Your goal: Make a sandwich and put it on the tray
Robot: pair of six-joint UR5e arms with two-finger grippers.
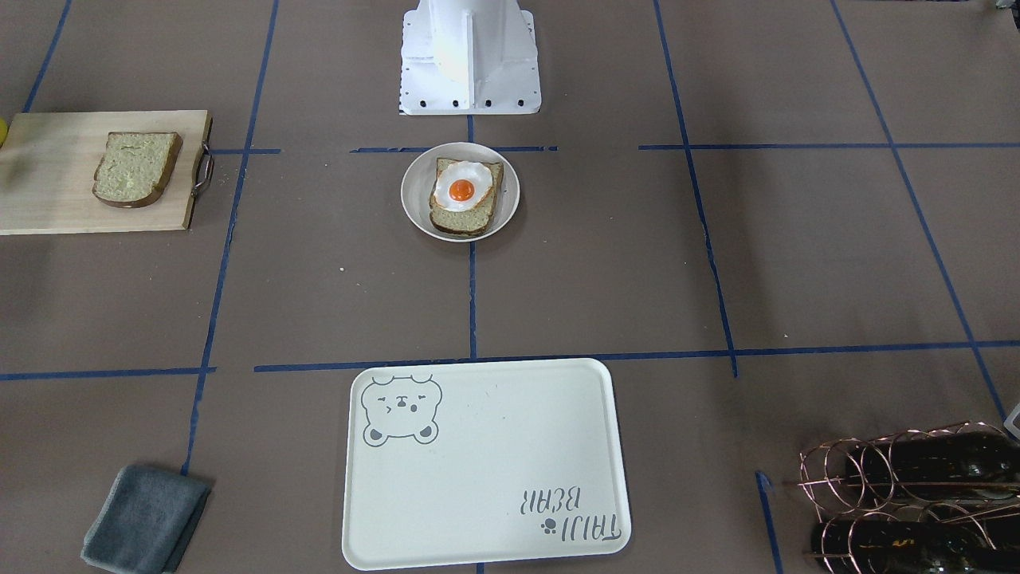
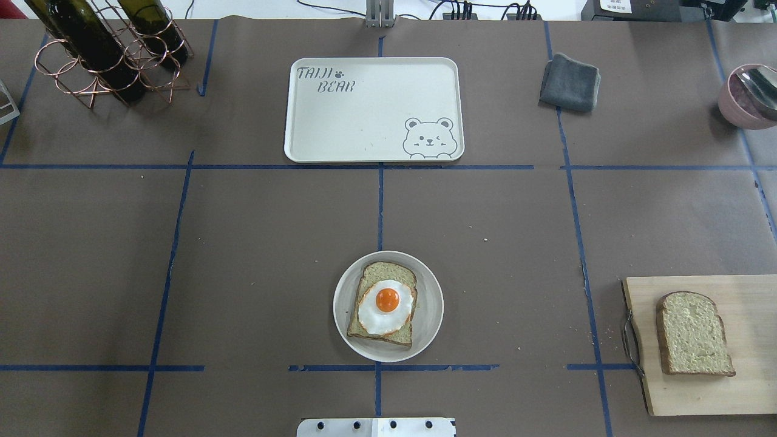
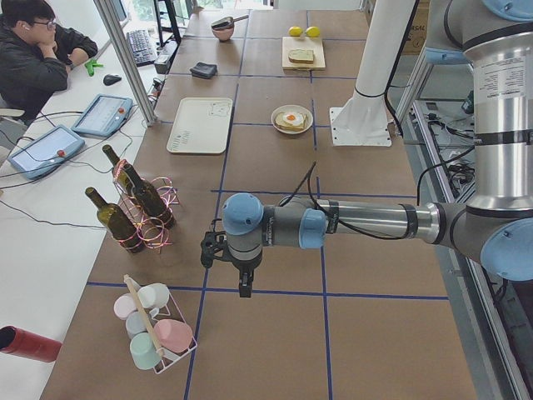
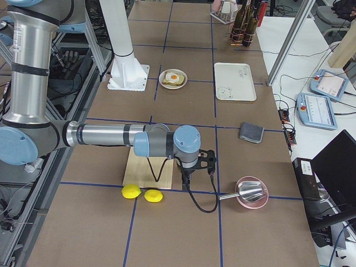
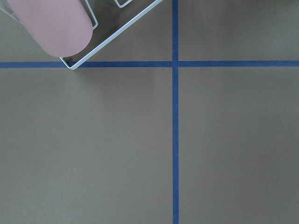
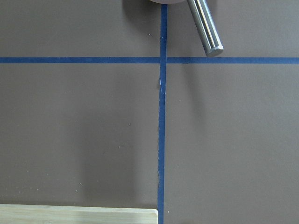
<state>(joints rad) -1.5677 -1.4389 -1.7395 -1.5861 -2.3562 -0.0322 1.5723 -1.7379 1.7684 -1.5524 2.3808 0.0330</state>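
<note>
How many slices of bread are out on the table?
2. One slice lies on the wooden cutting board; the other slice sits in the round white dish, under the fried egg. A slice hidden beneath it cannot be ruled out.

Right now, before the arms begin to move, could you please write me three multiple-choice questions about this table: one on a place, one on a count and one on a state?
1. Where does the fried egg lie?
A. on the tray
B. on the bread slice in the round dish
C. on the cutting board

2. How many bread slices are in view?
A. two
B. three
C. four

3. How does the second slice, on the cutting board, lie?
A. laid over the egg
B. standing on its crust
C. flat, apart from the egg

Answers:
1 B: the egg rests on that slice inside the dish, not on the tray.
2 A: one slice is under the egg and one is on the board.
3 C: the overhead view shows it flat on the wood, away from the dish.
</note>
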